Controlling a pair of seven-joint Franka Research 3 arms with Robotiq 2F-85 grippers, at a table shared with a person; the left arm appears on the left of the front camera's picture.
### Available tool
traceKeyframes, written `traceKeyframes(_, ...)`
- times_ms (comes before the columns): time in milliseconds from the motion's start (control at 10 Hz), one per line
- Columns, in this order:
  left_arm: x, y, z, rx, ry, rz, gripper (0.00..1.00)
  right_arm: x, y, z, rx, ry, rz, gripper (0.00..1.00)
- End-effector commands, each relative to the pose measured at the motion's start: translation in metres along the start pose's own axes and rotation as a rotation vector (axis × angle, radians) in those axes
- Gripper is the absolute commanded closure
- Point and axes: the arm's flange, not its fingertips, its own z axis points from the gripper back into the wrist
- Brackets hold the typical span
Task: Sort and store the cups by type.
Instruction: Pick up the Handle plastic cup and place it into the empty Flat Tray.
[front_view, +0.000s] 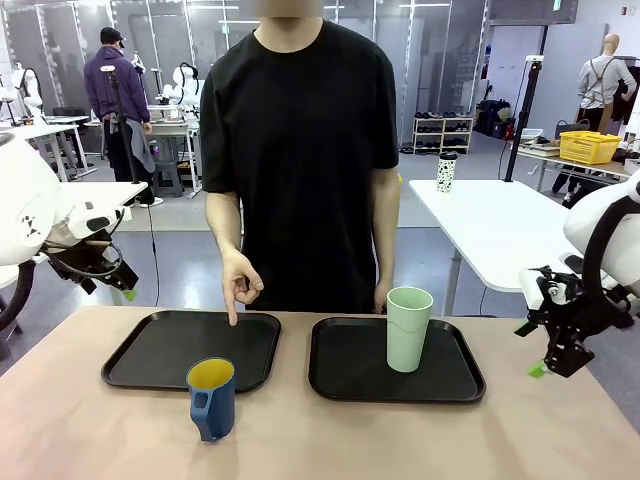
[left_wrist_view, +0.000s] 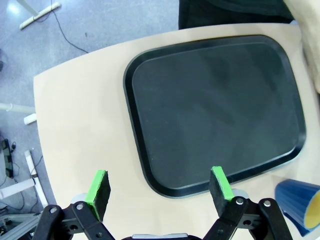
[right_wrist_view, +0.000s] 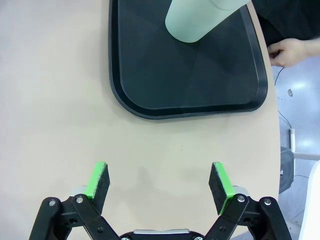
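With left tool (left_wrist_view: 159, 174) and right tool (right_wrist_view: 159, 170) spread wide and empty, take the blue mug (front_view: 211, 398) from the worktop (front_view: 330, 445) just before the left tray (front_view: 150, 352): clamp across the body, clear of the handle, keeping it upright. Leave the mint tumbler (front_view: 408, 328) standing on the right tray (front_view: 340, 385).

There are two black trays, the left tray (front_view: 160, 350) and the right tray (front_view: 350, 375). There are two cups to sort: one tumbler (front_view: 408, 328) and one mug (front_view: 212, 398). One spotted cup (front_view: 446, 172) stands on one far table (front_view: 500, 225). There are two grippers, the left gripper (left_wrist_view: 159, 175) and the right gripper (right_wrist_view: 159, 170). One person (front_view: 300, 150) stands opposite.
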Motion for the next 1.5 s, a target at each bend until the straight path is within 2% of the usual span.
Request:
traceKeyframes(0, 0.015, 0.009, -0.006, 0.086, 0.052, -0.273, 0.0, 0.001, -0.004, -0.002, -0.001, -0.019, -0.015, 0.0)
traceKeyframes(100, 0.006, 0.003, -0.002, 0.075, 0.099, -0.541, 0.0, 0.001, -0.004, -0.002, -0.001, -0.019, -0.015, 0.0)
traceKeyframes(200, -0.003, -0.005, 0.0, 0.057, 0.169, -0.75, 0.0, 0.001, -0.004, -0.002, -0.001, -0.019, -0.015, 0.0)
traceKeyframes(300, -0.008, -0.012, -0.003, 0.094, 0.147, -0.847, 0.0, 0.001, -0.004, -0.002, -0.001, -0.019, -0.015, 0.0)
traceKeyframes(400, -0.018, -0.019, -0.005, -0.01, 0.219, -0.967, 0.0, 0.001, -0.004, -0.002, -0.001, -0.019, -0.015, 0.0)
traceKeyframes(500, -0.02, -0.019, -0.007, -0.065, 0.261, -1.013, 0.0, 0.001, -0.004, -0.002, -0.001, -0.019, -0.015, 0.0)
traceKeyframes(600, -0.01, -0.023, -0.013, 0.014, 0.197, -0.748, 0.0, 0.001, -0.004, -0.002, -0.001, -0.019, -0.015, 0.0)
traceKeyframes(1000, -0.01, -0.023, -0.013, 0.014, 0.197, -0.748, 0.0, 0.001, -0.004, -0.002, -0.001, -0.019, -0.015, 0.0)
traceKeyframes(1100, -0.012, -0.022, -0.012, -0.006, 0.214, -0.766, 0.0, 0.001, -0.004, -0.002, -0.001, -0.019, -0.015, 0.0)
traceKeyframes(1200, -0.017, -0.046, -0.026, -0.232, 0.059, -0.862, 0.0, 0.001, -0.004, -0.002, -0.001, -0.019, -0.015, 0.0)
traceKeyframes(1300, -0.028, -0.057, -0.033, -0.203, 0.077, -0.998, 0.0, 0.001, -0.004, -0.002, -0.001, -0.019, -0.015, 0.0)
traceKeyframes(1400, -0.04, -0.061, -0.029, -0.217, 0.051, -1.094, 0.0, 0.001, -0.004, -0.002, -0.001, -0.019, -0.015, 0.0)
